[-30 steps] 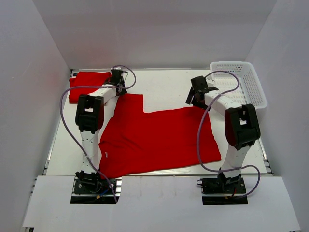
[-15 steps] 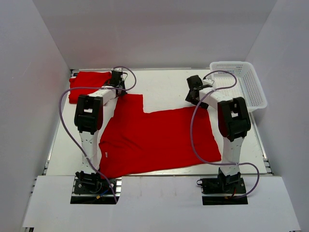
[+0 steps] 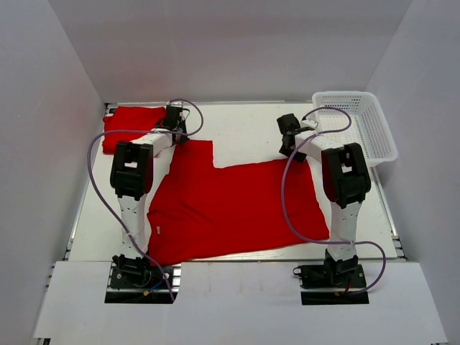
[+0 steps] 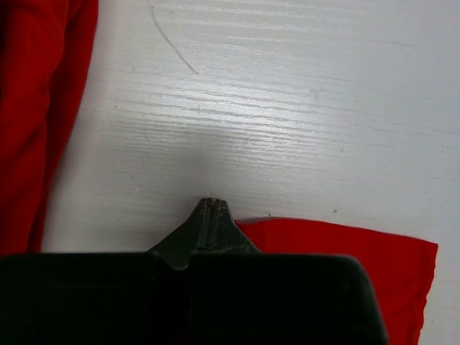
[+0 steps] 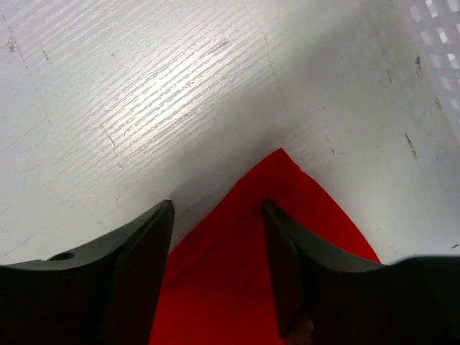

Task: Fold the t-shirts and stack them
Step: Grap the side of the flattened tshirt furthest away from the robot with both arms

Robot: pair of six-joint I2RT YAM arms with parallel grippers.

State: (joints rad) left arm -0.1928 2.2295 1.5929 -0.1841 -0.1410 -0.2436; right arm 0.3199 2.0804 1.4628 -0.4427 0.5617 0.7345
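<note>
Your R gripper (image 5: 218, 207) open astride pointed soft corner of red t-shirt (image 5: 295, 188), L gripper (image 4: 208, 206) tips closed beside sleeve edge

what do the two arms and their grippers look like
The left arm and right arm are white with bulky black joint housings, each trailing a looping lilac cable. The left gripper and right gripper have dark, wedge-shaped fingers.

We get bright, even light. Right wrist: glare streaks the white grained tabletop (image 5: 180, 86) at 11 o'clock.
</note>
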